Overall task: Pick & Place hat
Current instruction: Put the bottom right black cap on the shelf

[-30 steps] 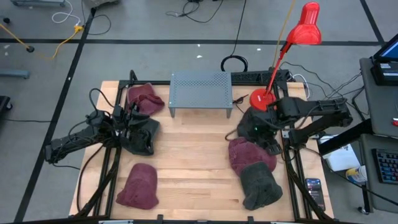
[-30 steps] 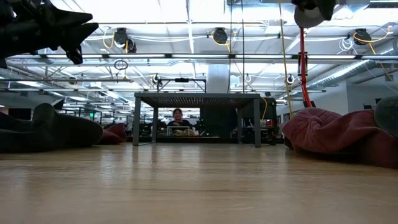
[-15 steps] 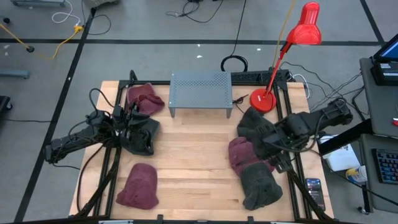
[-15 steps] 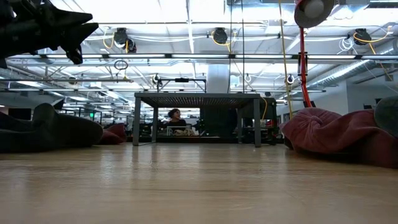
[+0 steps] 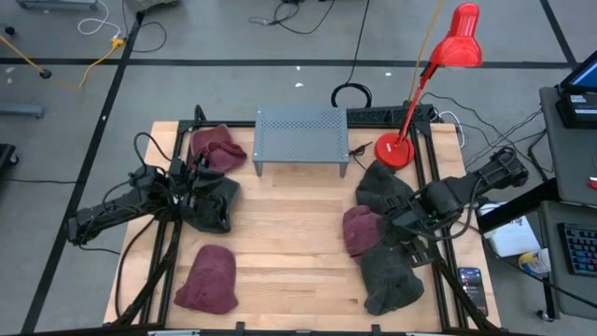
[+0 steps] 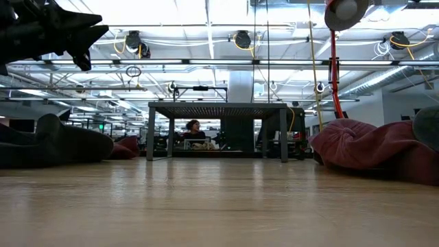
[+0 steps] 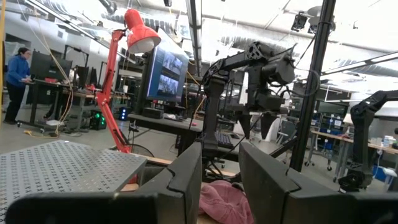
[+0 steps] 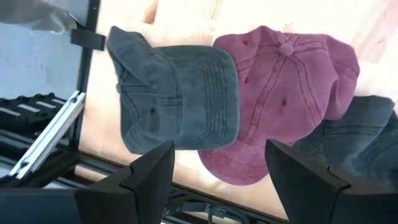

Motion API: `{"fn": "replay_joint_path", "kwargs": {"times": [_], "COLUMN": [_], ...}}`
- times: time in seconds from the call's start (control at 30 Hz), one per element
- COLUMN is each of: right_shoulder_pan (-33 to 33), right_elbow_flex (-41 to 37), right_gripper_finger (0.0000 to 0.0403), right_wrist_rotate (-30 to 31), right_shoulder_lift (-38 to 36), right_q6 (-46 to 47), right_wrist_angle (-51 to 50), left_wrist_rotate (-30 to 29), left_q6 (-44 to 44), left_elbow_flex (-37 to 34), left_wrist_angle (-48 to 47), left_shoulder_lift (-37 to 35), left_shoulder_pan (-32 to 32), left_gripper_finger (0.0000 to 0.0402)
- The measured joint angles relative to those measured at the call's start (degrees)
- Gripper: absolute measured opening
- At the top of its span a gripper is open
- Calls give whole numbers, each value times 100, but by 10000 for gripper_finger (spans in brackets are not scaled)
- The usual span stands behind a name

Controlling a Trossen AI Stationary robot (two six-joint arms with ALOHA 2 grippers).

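Having swung from beside the red desk lamp (image 5: 446,65), the right end effector (image 5: 403,222) is hovering, fingers spread and empty, above a maroon fabric cap (image 8: 292,93) and grey cotton cap (image 8: 177,96); grasping and placing are remaining. Left end effector (image 5: 198,179) is idling, clenched state unclear.

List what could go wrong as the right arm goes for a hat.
1. The grey hat, maroon hat and a second dark hat overlap, so the open right pincer may snag two.
2. The red lamp stands close to the right arm and could be bumped.
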Motion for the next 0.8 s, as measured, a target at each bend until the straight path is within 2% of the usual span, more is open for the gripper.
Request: {"fn": "replay_joint_path", "kwargs": {"times": [0.8], "right_shoulder_pan": [-49], "right_elbow_flex": [-2656], "right_gripper_finger": [247], "right_wrist_rotate": [-4], "right_shoulder_lift": [0], "right_q6": [61], "right_wrist_angle": [2289], "left_wrist_rotate": [0], "left_q6": [0], "left_elbow_flex": [2], "left_wrist_angle": [0], "left_shoulder_lift": [0], "left_shoulder_pan": [-2], "left_gripper_finger": [113]}}
